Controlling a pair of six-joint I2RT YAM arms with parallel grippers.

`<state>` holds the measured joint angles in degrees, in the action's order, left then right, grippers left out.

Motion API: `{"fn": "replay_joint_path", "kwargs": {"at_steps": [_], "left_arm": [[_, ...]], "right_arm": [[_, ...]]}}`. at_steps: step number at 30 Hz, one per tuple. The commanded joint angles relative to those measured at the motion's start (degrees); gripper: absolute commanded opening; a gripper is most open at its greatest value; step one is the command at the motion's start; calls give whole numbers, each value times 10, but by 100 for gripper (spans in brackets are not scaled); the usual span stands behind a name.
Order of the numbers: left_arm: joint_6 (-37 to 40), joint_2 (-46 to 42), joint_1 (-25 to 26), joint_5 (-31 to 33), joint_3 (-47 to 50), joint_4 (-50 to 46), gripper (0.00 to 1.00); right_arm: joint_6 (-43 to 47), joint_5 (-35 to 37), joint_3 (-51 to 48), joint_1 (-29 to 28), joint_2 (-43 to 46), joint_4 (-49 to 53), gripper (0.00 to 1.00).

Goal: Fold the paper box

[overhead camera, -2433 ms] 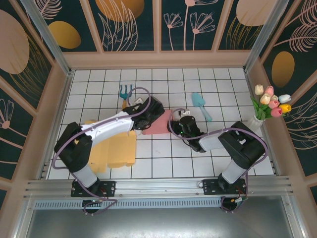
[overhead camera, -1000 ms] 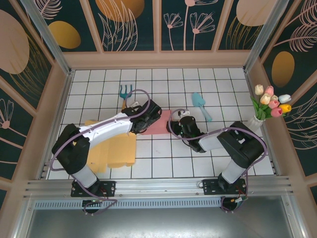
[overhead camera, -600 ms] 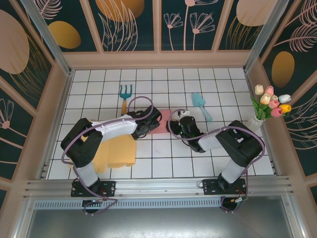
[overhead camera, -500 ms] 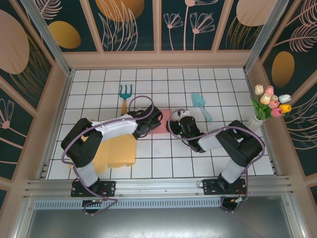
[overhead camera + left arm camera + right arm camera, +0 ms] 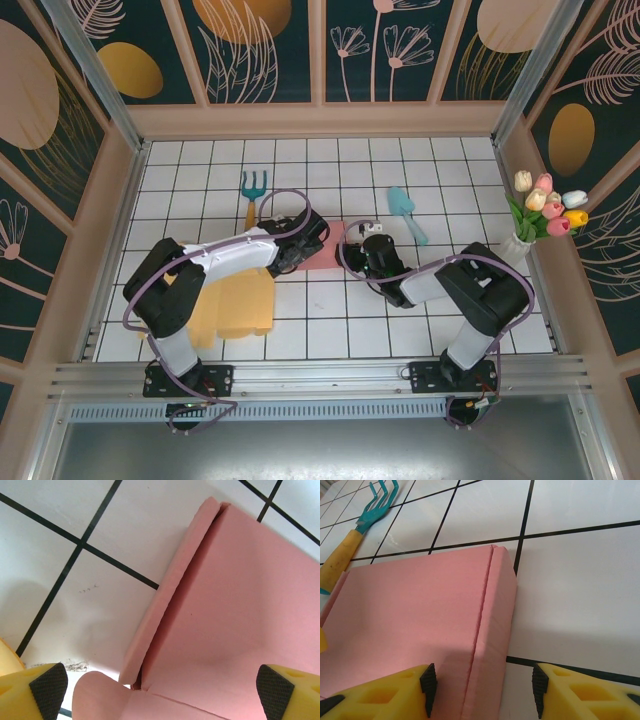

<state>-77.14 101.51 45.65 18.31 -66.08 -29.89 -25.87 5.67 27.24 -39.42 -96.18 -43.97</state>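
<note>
The pink paper box lies flat on the tiled table between both arms. My left gripper hovers low over its left end, jaws wide open. In the left wrist view the box has a narrow side flap folded up along its edge and a rounded tab near the bottom; my left gripper straddles them without touching. My right gripper is at the box's right end. There my right gripper stands open around the box's side wall, its right pad clear of it.
A teal hand rake with a yellow handle lies behind the box, a teal trowel to the back right. Flat yellow sheets lie at the front left. A vase of tulips stands by the right wall.
The left arm has drawn its elbow in and its gripper has shifted slightly toward the front over the box's left end. The right arm and the box have stayed put over the last second.
</note>
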Motion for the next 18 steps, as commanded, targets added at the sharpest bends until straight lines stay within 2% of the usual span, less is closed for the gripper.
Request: {"fn": "replay_joint_path", "kwargs": {"at_steps": [1, 18], "left_arm": [[-15, -11, -1, 7, -2, -15, 99], [-19, 51, 1, -44, -20, 24, 97]], "right_arm": [[6, -7, -10, 3, -26, 37, 56], [8, -10, -6, 2, -30, 39, 56]]}}
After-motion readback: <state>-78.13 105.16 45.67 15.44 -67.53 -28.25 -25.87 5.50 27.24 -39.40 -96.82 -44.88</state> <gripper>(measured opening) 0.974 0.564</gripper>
